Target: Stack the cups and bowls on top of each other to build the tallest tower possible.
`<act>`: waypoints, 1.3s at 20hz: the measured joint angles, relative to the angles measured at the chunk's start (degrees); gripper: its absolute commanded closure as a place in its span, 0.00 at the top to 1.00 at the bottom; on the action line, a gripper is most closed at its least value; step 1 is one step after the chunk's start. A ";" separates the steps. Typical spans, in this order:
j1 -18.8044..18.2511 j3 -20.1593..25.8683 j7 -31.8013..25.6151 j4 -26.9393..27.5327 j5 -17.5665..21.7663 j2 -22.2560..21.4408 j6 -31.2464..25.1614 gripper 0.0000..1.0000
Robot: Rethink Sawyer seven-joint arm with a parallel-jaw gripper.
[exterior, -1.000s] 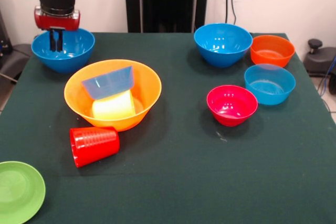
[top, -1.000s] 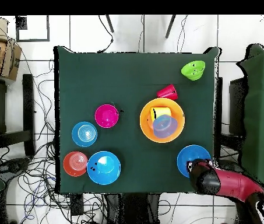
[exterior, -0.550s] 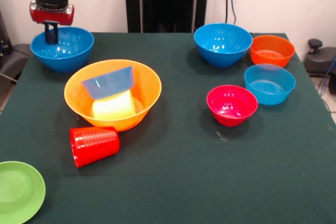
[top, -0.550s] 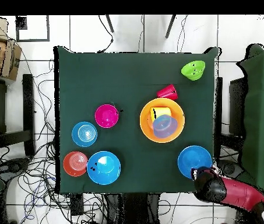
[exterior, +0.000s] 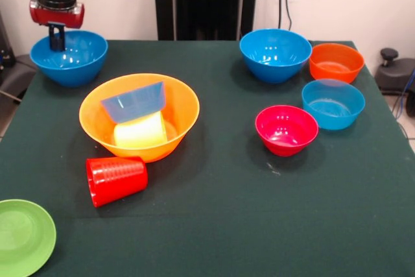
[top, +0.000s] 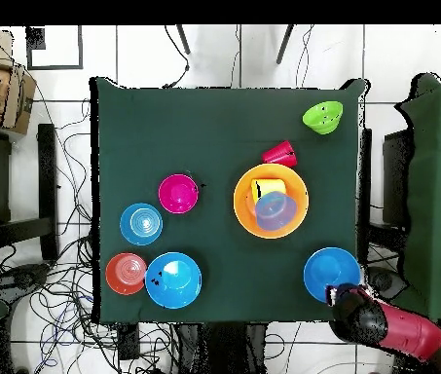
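The gripper (exterior: pixel 56 36) pinches the far rim of a deep blue bowl (exterior: pixel 68 58) at the table's (exterior: pixel 227 225) ten o'clock — the big yellow-orange bowl (exterior: pixel 139 116), holding a yellow cup (exterior: pixel 140 131) and pale blue bowl (exterior: pixel 133 101), sits at its five o'clock.

No readable text or labels appear anywhere, as far as visible.

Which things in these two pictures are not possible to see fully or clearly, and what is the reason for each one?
- Green bowl, front view: cut off by the left and bottom edges.
- Yellow cup, front view: its top is hidden by the pale blue bowl leaning over it inside the big orange bowl.
- Gripper, both views: open or shut cannot be told; it looks like one dark bar at the rim of the deep blue bowl.
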State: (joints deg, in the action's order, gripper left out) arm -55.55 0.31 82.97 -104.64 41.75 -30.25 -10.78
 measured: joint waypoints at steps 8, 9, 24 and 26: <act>-0.68 0.38 0.00 -0.02 0.00 -0.02 0.00 0.00; -0.67 0.41 0.00 -0.02 0.00 -0.02 0.00 0.00; -1.83 7.45 0.00 -8.26 -9.40 -18.11 -9.72 0.00; -1.81 8.04 0.00 -8.58 -10.57 -19.88 -10.89 0.00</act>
State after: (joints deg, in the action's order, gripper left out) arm -57.36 8.35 82.97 -113.22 31.18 -50.13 -21.67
